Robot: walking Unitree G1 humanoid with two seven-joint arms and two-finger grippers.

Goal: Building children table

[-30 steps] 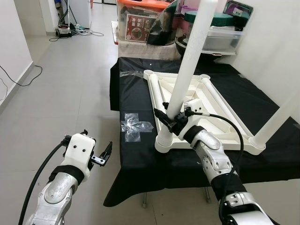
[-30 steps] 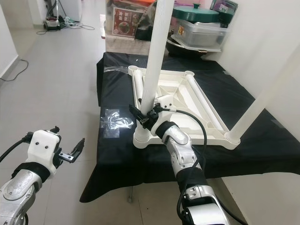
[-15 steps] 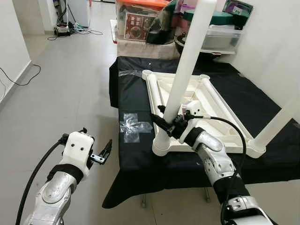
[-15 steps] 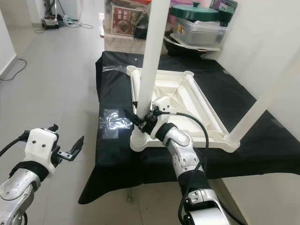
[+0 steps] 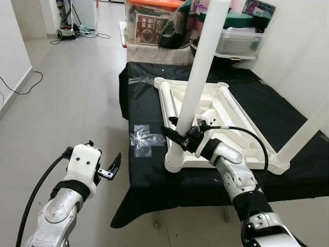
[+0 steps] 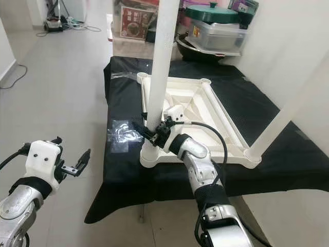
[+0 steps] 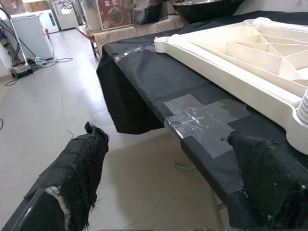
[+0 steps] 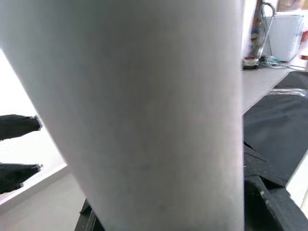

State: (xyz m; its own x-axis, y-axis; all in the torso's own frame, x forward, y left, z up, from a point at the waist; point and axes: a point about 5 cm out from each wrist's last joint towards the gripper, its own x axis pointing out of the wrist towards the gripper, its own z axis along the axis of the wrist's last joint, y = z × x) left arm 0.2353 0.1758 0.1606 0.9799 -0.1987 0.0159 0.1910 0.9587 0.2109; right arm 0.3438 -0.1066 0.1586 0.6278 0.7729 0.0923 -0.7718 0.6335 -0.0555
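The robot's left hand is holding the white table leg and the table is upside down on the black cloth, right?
Not quite: it's the right hand holding the leg, as the left eye view shows. The left hand is open over the floor. The table is upside down on the black cloth.

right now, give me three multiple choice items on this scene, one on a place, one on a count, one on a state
1. Where does the upturned tabletop lie?
A. on the black cloth
B. on the floor
C. on the clear bins

2. How many white legs stand in its corner sockets?
A. none
B. two
C. four

3. What is the right gripper doing?
A. hanging idle
B. holding clear tape
C. clamped on the near leg

Answers: 1 A, the frame rests on the cloth-covered surface. 2 B, the near leg and a far-right leg are up, while the two back sockets are bare. 3 C, its jaws close round the leg just above the socket; the left gripper hangs open over the floor.
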